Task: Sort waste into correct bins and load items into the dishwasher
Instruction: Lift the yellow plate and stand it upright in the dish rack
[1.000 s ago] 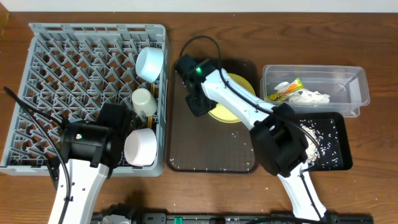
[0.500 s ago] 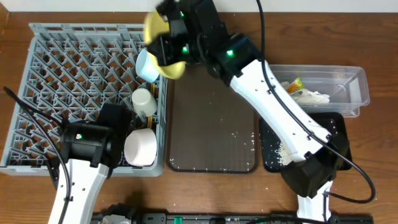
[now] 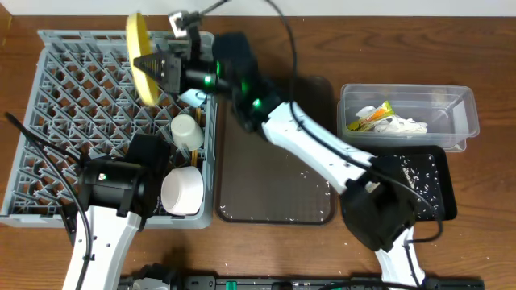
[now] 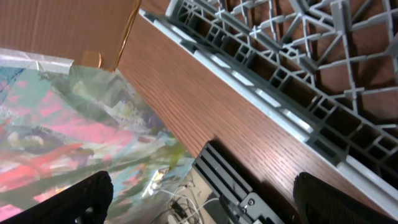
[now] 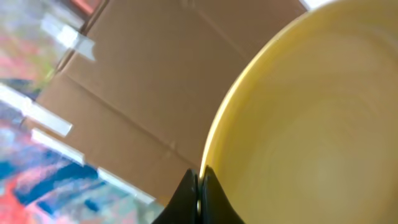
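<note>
Wooden desk (image 3: 322,48): grey dish rack (image 3: 81,121) at left, white bowl (image 3: 181,191) and white cup (image 3: 185,129) in its right-hand rows. Crumb-flecked brown serving tray (image 3: 274,185) at centre. Clear tub (image 3: 459,121), far right, holds tissue (image 3: 403,126) and wrapper (image 3: 371,117); black tray (image 3: 431,185) beside it, strewn with crumbs. Yellow plate (image 3: 139,56), on edge, over rack's far side, right gripper (image 3: 151,64) clamped on rim. Left gripper (image 4: 202,186) spread wide, empty, beside rack's edge.

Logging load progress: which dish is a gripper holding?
The yellow plate, pinched at its rim by the right gripper, on edge over the rack; the white cup and white bowl sit inside, ungripped.
</note>
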Available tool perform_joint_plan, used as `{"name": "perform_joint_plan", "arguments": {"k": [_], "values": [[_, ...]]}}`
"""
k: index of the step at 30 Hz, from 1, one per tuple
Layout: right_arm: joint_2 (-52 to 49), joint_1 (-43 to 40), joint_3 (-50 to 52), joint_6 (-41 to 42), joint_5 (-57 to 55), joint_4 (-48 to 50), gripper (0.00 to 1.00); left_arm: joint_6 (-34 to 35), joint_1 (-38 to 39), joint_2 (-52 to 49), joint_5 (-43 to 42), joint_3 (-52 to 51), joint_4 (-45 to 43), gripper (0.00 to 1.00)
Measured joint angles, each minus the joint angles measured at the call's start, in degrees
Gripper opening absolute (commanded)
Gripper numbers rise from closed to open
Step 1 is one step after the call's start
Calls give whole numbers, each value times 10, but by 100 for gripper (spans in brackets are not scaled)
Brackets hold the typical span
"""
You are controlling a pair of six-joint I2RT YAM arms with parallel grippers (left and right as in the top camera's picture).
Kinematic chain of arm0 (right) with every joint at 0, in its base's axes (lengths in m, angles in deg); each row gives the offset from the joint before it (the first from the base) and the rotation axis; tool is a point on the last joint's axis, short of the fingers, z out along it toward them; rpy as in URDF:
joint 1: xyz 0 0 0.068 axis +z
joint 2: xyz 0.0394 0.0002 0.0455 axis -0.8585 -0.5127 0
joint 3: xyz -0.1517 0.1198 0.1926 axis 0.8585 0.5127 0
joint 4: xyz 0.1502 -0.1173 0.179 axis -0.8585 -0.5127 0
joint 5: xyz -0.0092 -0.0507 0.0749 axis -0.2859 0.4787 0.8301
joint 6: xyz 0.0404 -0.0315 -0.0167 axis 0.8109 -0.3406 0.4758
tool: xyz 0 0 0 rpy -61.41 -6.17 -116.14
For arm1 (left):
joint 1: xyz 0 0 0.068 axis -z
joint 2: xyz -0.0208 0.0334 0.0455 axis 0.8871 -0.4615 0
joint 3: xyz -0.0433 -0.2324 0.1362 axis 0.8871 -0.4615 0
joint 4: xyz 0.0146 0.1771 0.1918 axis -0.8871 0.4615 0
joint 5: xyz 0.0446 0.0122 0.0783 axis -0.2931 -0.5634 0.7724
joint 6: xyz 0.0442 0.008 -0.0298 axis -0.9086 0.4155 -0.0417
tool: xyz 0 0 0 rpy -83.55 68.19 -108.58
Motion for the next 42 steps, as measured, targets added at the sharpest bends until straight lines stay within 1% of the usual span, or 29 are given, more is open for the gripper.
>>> {"name": "perform_joint_plan", "arguments": {"k": [3,7,15,21,23,25,26,27,28,29,30,32,34,36,37,38,39,42], "values": [[-14,5,45,39,-4,86,1,0,0,0,0,0,0,94],[-36,5,84,71,-15,146,1,0,0,0,0,0,0,93],[-83,13,99,87,-32,176,1,0,0,0,0,0,0,93],[-87,20,99,87,-55,180,1,0,0,0,0,0,0,94],[-86,23,99,87,-63,179,3,0,0,0,0,0,0,94],[-87,23,99,87,-69,179,16,0,0,0,0,0,0,94],[-86,23,99,89,-71,179,20,0,0,0,0,0,0,93],[-86,23,99,93,-73,177,21,0,0,0,0,0,0,94],[-87,23,99,92,-74,177,24,0,0,0,0,0,0,94],[-87,23,99,94,-75,176,31,0,0,0,0,0,0,94],[-87,23,99,97,-75,176,34,0,0,0,0,0,0,94],[-87,22,99,97,-75,176,48,0,0,0,0,0,0,94],[-87,22,99,97,-76,175,53,0,0,0,0,0,0,94],[-87,22,99,97,-76,177,62,0,0,0,0,0,0,93],[-87,21,99,97,-74,179,68,0,0,0,0,0,0,94],[-87,21,99,97,-74,180,80,0,0,0,0,0,0,93],[-87,20,99,98,-73,181,99,0,0,0,0,0,0,93],[-87,13,99,96,-64,179,99,0,0,0,0,0,0,93]]}}
